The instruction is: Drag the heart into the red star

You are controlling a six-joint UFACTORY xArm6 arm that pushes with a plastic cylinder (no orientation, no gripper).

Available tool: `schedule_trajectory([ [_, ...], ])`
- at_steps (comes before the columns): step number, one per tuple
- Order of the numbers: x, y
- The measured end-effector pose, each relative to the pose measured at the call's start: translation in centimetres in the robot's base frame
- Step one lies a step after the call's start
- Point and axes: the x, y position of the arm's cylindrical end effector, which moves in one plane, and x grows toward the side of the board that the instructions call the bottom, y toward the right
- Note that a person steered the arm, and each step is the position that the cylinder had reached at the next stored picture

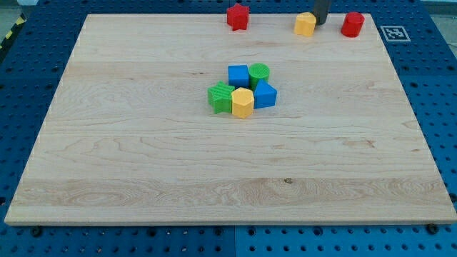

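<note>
The yellow heart lies near the view's top edge of the wooden board, right of centre. The red star lies at the top edge, about a hundred pixels to the heart's left. My tip comes down from the view's top and stands right against the heart's right side, between the heart and a red cylinder. Only the rod's lower end shows.
A tight cluster sits at the board's centre: a blue cube, a green cylinder, a green star, a yellow hexagon and another blue block. A blue pegboard surrounds the board.
</note>
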Motion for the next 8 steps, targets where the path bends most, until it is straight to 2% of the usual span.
schedule_trajectory([
  [4, 2.7, -0.3],
  [8, 2.9, -8.0],
])
